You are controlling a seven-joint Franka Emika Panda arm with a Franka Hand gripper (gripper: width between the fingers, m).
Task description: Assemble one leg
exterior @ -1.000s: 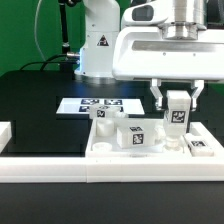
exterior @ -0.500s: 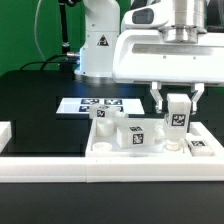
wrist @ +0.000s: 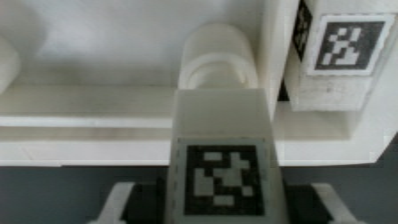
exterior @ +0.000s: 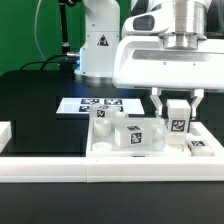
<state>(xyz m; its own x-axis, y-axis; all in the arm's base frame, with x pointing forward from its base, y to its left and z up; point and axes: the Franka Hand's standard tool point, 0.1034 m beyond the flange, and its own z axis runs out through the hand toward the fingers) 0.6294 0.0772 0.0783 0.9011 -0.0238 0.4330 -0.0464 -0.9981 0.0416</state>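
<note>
Leg [exterior: 180,120] is hanging upright at the right of the exterior frame, at middle height. The gripper [exterior: 178,108] is clamping it from both sides just above the white panel [exterior: 110,152], which is lying across the lower part.

Wrist view: the gripper [wrist: 222,205] is squeezing the tagged leg [wrist: 222,130] between its fingers [wrist: 125,200] over the panel [wrist: 89,110], with another tagged block [wrist: 338,60] sitting nearby.

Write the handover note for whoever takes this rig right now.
The claw is shut on the leg, held upright over the white panel near the exterior view's right.
A second leg and a third leg lie on the panel; the marker board lies behind.
Done: leg grasped.
Left: seat it in a corner socket, release. Contact with the socket cannot be told.
</note>
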